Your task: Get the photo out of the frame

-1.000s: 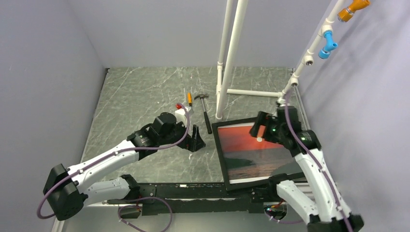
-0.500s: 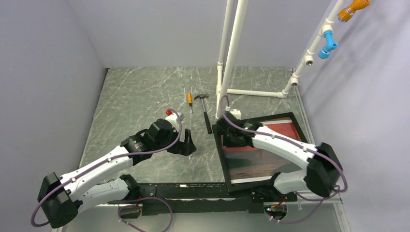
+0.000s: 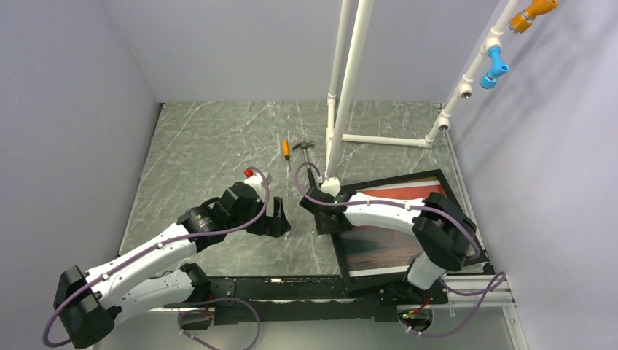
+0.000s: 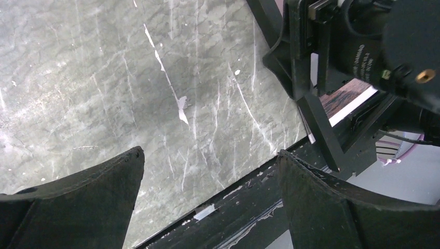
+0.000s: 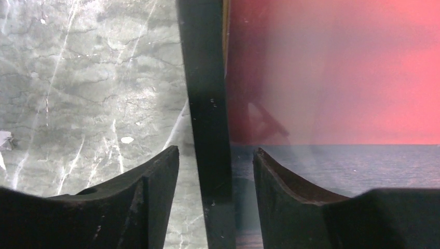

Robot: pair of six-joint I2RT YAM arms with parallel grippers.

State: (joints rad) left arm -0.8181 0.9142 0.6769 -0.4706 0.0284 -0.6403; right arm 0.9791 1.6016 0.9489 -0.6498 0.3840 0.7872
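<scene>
The thin black frame (image 3: 393, 179) lies flat at the right of the table, with the red-orange sunset photo (image 3: 379, 248) inside it, face up. My right gripper (image 3: 326, 221) is down at the frame's left border. In the right wrist view its fingers (image 5: 150, 197) straddle the black border bar (image 5: 207, 104), one over the table and one over the photo (image 5: 337, 78). A gap shows on each side of the bar, so the right gripper (image 5: 216, 155) is open. My left gripper (image 3: 279, 219) hovers wide open over bare table just left of the frame, holding nothing.
A black-handled hammer (image 3: 312, 179) and an orange-handled screwdriver (image 3: 286, 152) lie beyond the grippers. White pipe uprights (image 3: 350, 87) stand just behind the frame's far left corner. The black rail (image 3: 291, 284) marks the table's near edge.
My right arm has swung from over the photo to the frame's left border, and its jaws have narrowed around the bar. The left gripper has drawn back slightly toward me.
</scene>
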